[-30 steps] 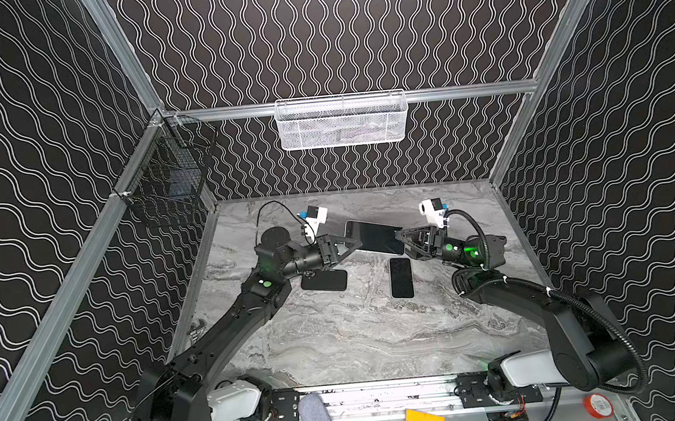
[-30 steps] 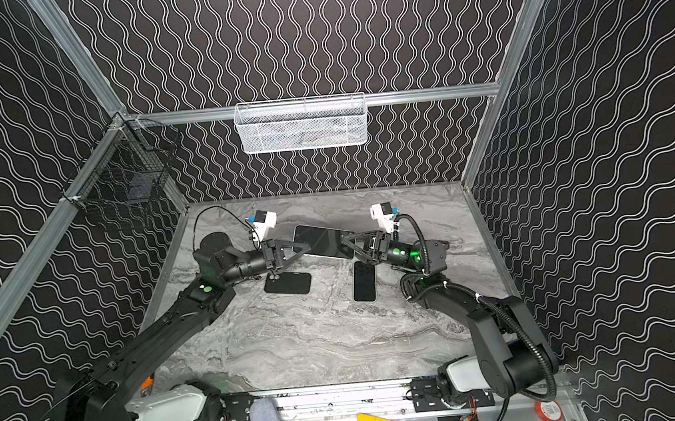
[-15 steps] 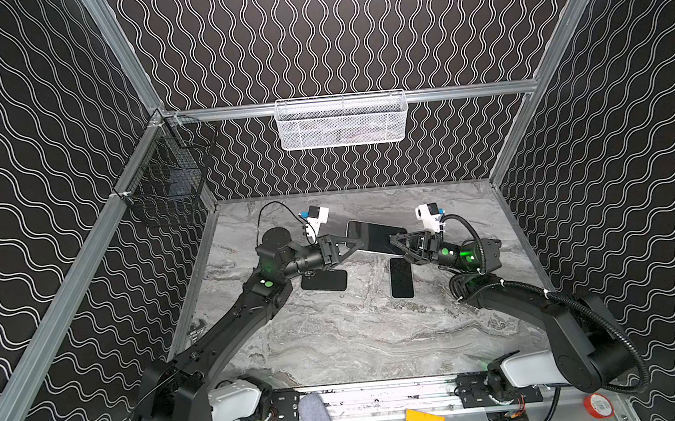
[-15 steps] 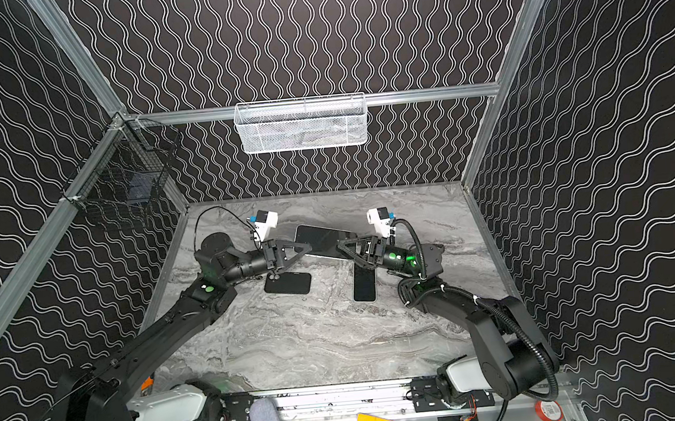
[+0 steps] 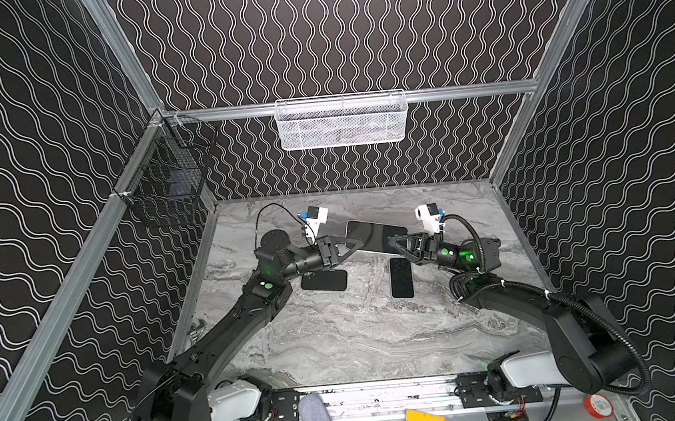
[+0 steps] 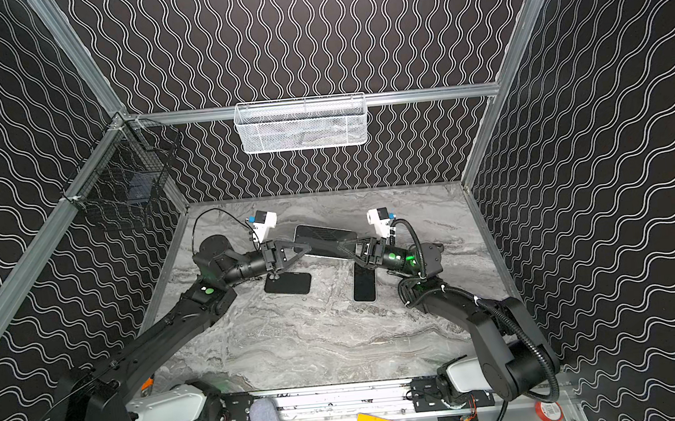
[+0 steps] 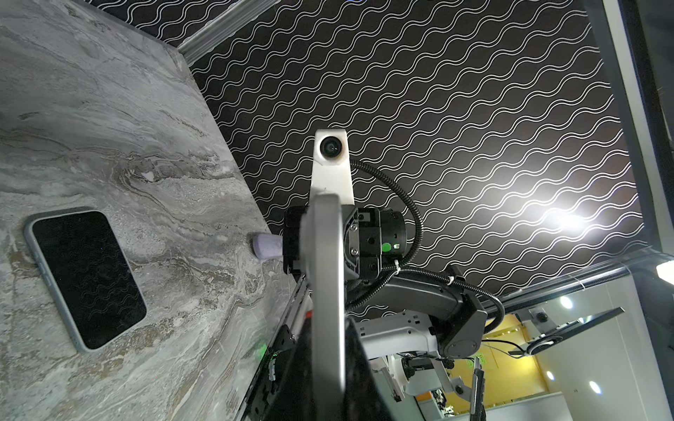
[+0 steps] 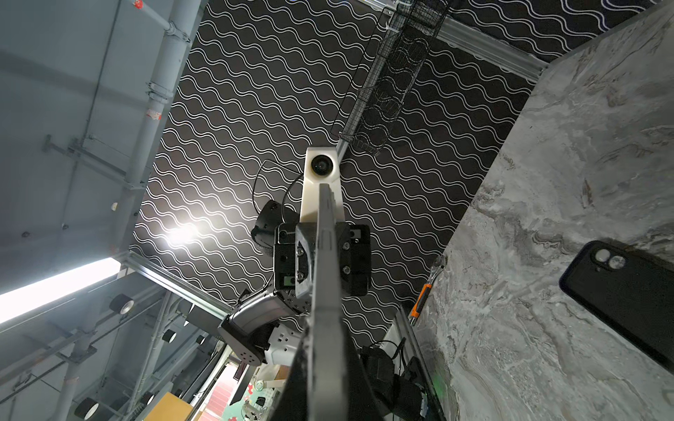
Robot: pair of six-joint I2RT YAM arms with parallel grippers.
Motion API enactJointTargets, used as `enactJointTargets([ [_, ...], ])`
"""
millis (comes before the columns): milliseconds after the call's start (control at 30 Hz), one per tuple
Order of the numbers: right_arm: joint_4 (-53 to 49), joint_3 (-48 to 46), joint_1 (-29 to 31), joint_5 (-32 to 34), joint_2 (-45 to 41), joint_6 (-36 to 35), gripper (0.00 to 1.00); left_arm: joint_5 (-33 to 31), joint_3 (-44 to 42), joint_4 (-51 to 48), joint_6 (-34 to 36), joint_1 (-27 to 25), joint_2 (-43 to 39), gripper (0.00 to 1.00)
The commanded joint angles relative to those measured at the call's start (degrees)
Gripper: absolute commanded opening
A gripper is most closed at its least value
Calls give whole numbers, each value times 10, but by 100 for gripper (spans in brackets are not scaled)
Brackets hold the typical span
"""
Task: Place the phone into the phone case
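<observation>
Phone (image 5: 401, 277) flat on table (image 5: 360, 343), screen up, grey rim showing, untouched, just below right gripper (image 5: 391, 240). Phone case (image 5: 324, 281) nearby, not touching it, also flat, back up, camera cut-outs visible in right wrist view, partly under left gripper (image 5: 359, 244). Neither is held. Both grippers clamped instead on opposite short ends of dark slab (image 5: 375, 233) with silvery edge, raised above table. Purpose of two-ended hold: cannot tell. What slab is: cannot tell. Judgement: insertion not begun, arms must free up first.
</observation>
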Motion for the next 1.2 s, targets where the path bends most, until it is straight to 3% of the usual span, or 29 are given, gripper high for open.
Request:
enactJointTargets([
  [0, 60, 13, 1, -3, -3, 10, 6, -28, -7, 3, 10, 1, 1, 8],
  [67, 47, 17, 1, -6, -6, 4, 6, -32, -14, 12, 5, 2, -3, 24],
  [167, 5, 23, 0, -11, -19, -21, 5, -47, -15, -13, 18, 3, -16, 61],
  [233, -37, 26, -1, -10, -33, -47, 5, -61, -9, -60, 45, 5, -32, 98],
  [467, -206, 29, -13, -2, -96, -144, 5, -139, 13, -221, 137, 27, -99, 98],
  [667, -454, 46, -21, 33, -170, -297, 5, -222, 68, -392, 249, 37, -140, 99],
  [767, -557, 59, -24, 57, -202, -362, 5, -295, 102, -496, 313, 37, -146, 99],
  [833, -614, 66, -25, 73, -220, -399, 5, -379, 132, -585, 357, 37, -128, 98],
  [867, -638, 70, -26, 80, -226, -415, 5, -421, 144, -625, 369, 37, -115, 95],
  [933, -680, 74, -27, 95, -241, -442, 5, -487, 167, -687, 398, 37, -76, 75],
  [1167, -744, 57, -28, 126, -281, -486, 5, -539, 130, -672, 390, 36, 7, 70],
])
